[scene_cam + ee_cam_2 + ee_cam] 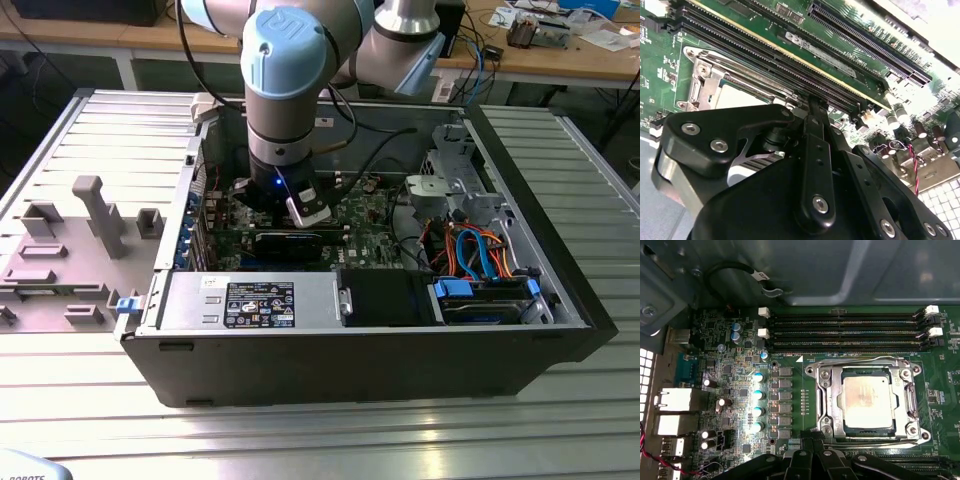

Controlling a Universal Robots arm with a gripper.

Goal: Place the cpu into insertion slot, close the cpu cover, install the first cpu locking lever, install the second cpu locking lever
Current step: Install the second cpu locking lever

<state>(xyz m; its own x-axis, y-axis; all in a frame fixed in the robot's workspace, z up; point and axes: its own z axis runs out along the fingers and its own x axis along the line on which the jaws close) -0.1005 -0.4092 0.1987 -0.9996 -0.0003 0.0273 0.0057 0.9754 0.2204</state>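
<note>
Chip (868,401) sits in the socket (912,401) on the green board (790,360), one of each, with the metal cover (866,374) shut over it. The hand (815,460) hovers just beside the socket's edge; its fingers are shut. Judging by this, the lever step is in hand, calling for a precise press. Four memory slots (845,330) run beside the socket.

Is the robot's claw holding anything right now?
I cannot tell. The gripper is low beside the insertion slot; the cpu sits there under the cpu cover.
</note>
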